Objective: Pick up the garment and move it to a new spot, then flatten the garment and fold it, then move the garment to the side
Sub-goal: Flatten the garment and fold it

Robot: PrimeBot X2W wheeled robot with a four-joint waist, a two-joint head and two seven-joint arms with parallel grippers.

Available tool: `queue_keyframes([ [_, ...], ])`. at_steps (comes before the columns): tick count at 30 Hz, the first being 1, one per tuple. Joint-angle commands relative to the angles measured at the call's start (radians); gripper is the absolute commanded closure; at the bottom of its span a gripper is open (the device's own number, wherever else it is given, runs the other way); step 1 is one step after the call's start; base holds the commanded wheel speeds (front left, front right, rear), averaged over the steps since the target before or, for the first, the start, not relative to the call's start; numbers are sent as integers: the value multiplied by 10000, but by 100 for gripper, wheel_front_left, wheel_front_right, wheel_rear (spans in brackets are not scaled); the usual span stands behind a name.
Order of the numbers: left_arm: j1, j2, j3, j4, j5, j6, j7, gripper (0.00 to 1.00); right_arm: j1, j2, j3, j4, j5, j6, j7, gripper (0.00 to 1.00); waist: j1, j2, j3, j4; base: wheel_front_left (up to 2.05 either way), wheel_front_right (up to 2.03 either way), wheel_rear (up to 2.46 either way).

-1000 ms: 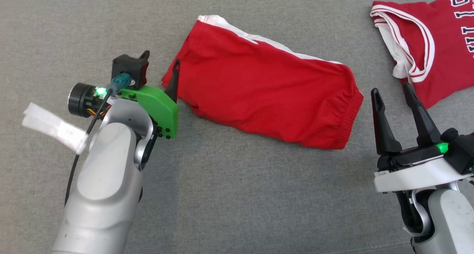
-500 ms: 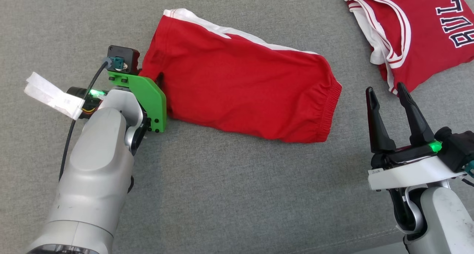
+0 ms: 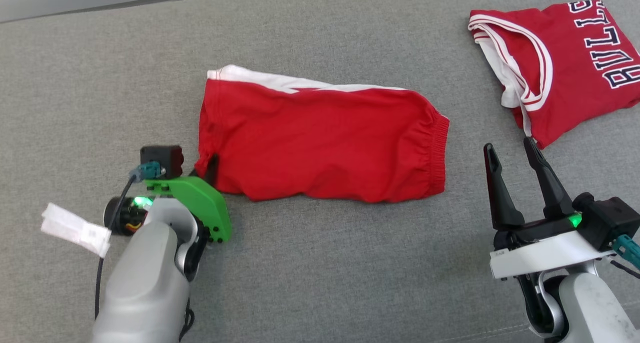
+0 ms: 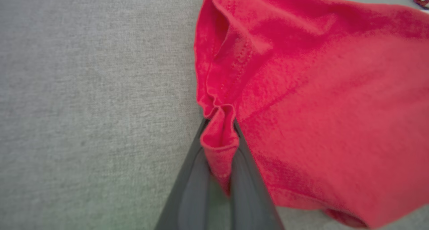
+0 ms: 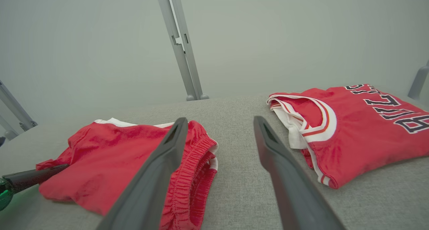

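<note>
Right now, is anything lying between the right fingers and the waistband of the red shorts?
Nothing visible. Just bare grey cushion separates the open right fingers from the waistband of the red shorts. The red jersey lies off to the right, outside that path.

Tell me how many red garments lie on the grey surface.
2. The red shorts lie in the middle, one corner pinched by the left gripper; the red jersey lies folded at the far right. Nothing seems hidden.

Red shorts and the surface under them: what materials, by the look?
The red shorts: matte knit, likely jersey; soft folds, stitched hem, gathered waistband. The grey surface: matte woven upholstery-like cloth; flecked weave visible.
</note>
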Motion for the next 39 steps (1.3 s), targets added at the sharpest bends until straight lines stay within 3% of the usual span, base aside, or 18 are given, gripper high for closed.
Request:
queue_keyframes([
  [1,788,47,94,-10,-168,135,-9,100,217,45,-23,17,-6,-18,-3,0,0,0,-467,241,0,0,0],
  [8,2503,-76,282,-1157,-722,461,233,100,758,12,-247,-115,-118,-18,200,0,0,0,-1030,482,0,0,0],
  [9,2588,-64,243,-1367,-674,502,202,80,794,12,-268,-131,-125,-18,225,0,0,0,-1065,500,0,0,0],
  [10,2682,-28,229,-1643,-602,591,41,0,834,-35,-305,-140,-259,-18,302,0,0,0,-1106,511,0,0,0],
  [17,3202,305,77,-3781,446,1486,-2117,0,974,44,-429,-359,-475,-18,580,0,0,0,-1351,512,0,0,0],
  [23,3889,652,405,-5678,1002,2035,-2579,0,1220,72,-624,-701,-648,-18,957,0,0,0,-1660,655,0,0,0],
  [30,4907,1191,723,-6975,1009,2041,-2590,0,1585,156,-821,-1078,-845,-18,1476,0,0,0,-1990,797,0,0,0],
  [39,5761,1408,747,-7671,802,2098,-2188,0,1907,254,-974,-1361,-844,-18,1829,0,0,0,-2218,879,0,0,0],
])
